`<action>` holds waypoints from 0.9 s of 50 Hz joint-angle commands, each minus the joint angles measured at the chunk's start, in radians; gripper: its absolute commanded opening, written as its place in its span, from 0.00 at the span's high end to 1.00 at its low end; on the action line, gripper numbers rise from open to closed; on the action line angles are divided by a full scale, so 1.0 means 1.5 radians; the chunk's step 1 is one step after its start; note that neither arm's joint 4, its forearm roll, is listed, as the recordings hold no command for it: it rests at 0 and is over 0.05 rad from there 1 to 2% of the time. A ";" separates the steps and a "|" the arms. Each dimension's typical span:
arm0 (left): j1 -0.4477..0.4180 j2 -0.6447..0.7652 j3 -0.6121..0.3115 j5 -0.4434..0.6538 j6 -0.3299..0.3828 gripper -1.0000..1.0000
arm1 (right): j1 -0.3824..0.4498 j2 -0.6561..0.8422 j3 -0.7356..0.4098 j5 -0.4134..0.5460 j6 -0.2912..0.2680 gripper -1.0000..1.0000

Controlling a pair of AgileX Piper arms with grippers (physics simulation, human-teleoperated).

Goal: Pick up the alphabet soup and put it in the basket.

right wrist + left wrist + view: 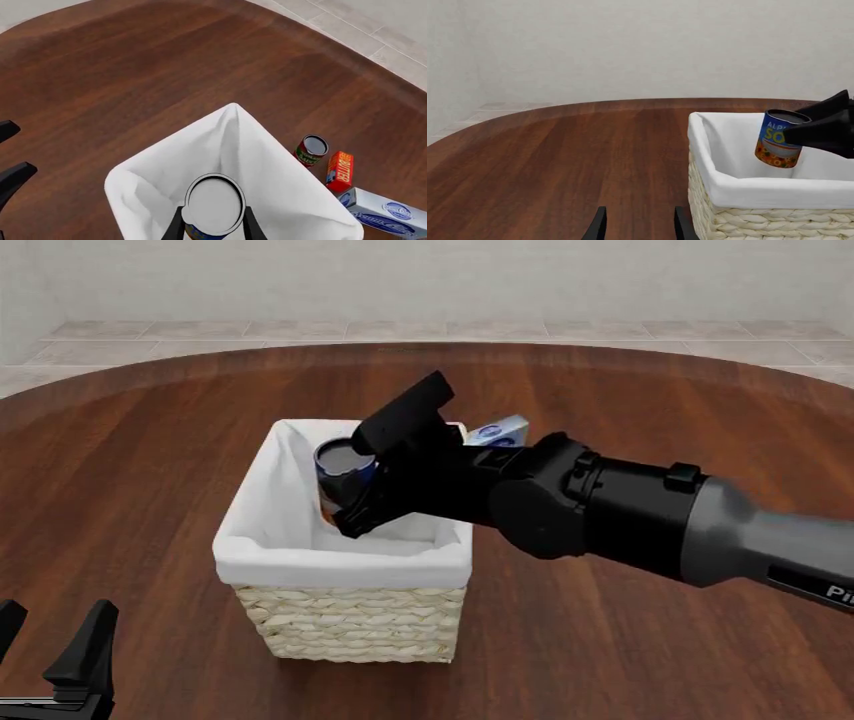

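The alphabet soup, a small can with a silver top and a blue and orange label, is held tilted in my right gripper, which is shut on it. It hangs over the inside of the basket, a pale wicker one with a white lining, at about rim height. In the right wrist view the can's top sits between the fingers, above the lining. The left wrist view shows the can over the basket. My left gripper is open and empty near the table's front left.
Behind the basket stand a red and green can, an orange butter box and a flat blue-and-white box, which also shows in the front view. The dark wood table curves at its far edge.
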 commanded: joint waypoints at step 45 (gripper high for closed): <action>0.000 0.000 0.000 0.000 0.000 0.00 | 0.004 0.008 0.011 -0.015 0.029 1.00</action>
